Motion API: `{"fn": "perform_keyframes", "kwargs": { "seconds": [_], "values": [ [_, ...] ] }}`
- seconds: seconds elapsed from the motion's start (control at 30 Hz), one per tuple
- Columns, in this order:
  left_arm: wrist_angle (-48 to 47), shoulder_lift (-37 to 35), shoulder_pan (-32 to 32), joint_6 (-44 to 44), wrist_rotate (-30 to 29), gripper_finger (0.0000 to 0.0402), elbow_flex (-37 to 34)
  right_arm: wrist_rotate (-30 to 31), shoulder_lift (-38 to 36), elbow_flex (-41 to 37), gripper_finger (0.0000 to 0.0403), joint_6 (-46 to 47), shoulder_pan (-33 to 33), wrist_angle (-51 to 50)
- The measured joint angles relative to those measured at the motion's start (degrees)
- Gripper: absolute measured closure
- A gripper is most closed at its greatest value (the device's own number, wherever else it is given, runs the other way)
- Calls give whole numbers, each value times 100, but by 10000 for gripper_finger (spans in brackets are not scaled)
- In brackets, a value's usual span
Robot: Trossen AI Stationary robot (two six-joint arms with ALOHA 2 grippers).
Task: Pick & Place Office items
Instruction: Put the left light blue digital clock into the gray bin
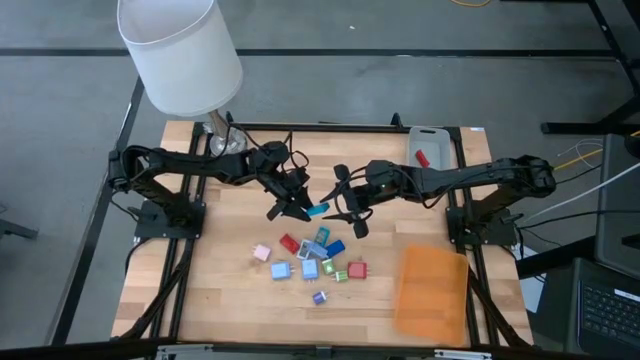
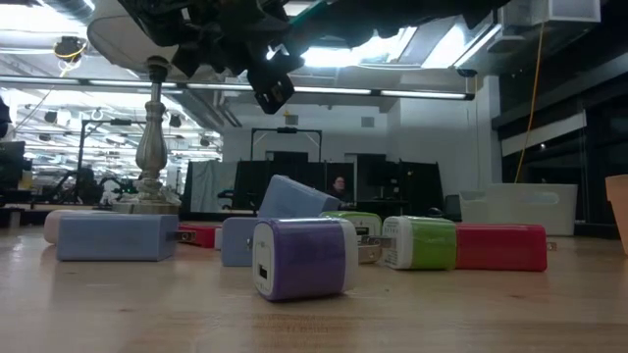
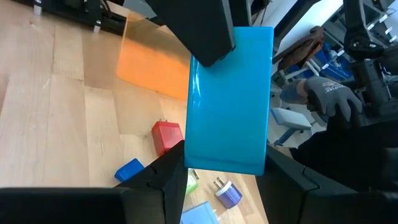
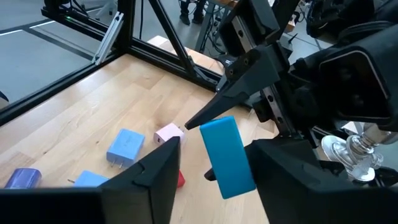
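Observation:
My left gripper (image 1: 303, 207) hangs above the table's middle, shut on a cyan block (image 1: 318, 210). My right gripper (image 1: 348, 203) faces it, open. In the right wrist view its fingers stand on either side of the block (image 4: 227, 155), with a gap showing only on the left. In the left wrist view a dark finger (image 3: 202, 31) of the right gripper overlaps the block's far end; whether it touches I cannot tell. The other office items (image 1: 312, 262), small blue, pink, red, green and purple blocks, lie in a loose cluster on the wood toward the near edge. My left gripper pinches the cyan block between its two fingers at the end nearest its wrist (image 3: 225, 158). The fingers come from the table's left, slanting down, and lie along the block. The block is lifted clear of the table and sticks out past the fingertips toward the right gripper.
A grey tray (image 1: 432, 140) holding a red piece (image 1: 421, 158) sits at the far right corner. An orange sheet (image 1: 432, 290) lies near right. A lamp with a white shade (image 1: 180, 50) stands at the far left. The low view shows purple (image 2: 299, 257) and green (image 2: 422, 242) blocks.

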Motion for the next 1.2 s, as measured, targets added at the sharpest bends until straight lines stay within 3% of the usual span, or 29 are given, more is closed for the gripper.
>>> {"fn": "perform_keyframes", "kwargs": {
  "seconds": [0.37, 0.57, 0.77, 0.87, 1.0, 1.2],
  "values": [
    [7, 11, -7, -45, 56, 247, 0, 63, 0, 4, 334, -156, -4, 60],
    [3, 11, -24, 166, -39, 243, 0, 102, 1, 4, 335, -236, -2, 34],
    [-56, 6, -25, 986, -754, 150, -2, 452, 1, 0, 340, -95, -15, -326],
    [-273, -18, 69, 1306, -1100, 126, -2, 654, -35, 0, 340, -105, -75, -552],
    [-806, -116, 380, 1836, -1681, 123, -2, 1000, -174, -2, 339, -124, -196, -904],
    [-1099, -127, 797, 2162, -1983, 134, -2, 2127, -408, -2, 339, -101, -528, -1867]
  ]
}}
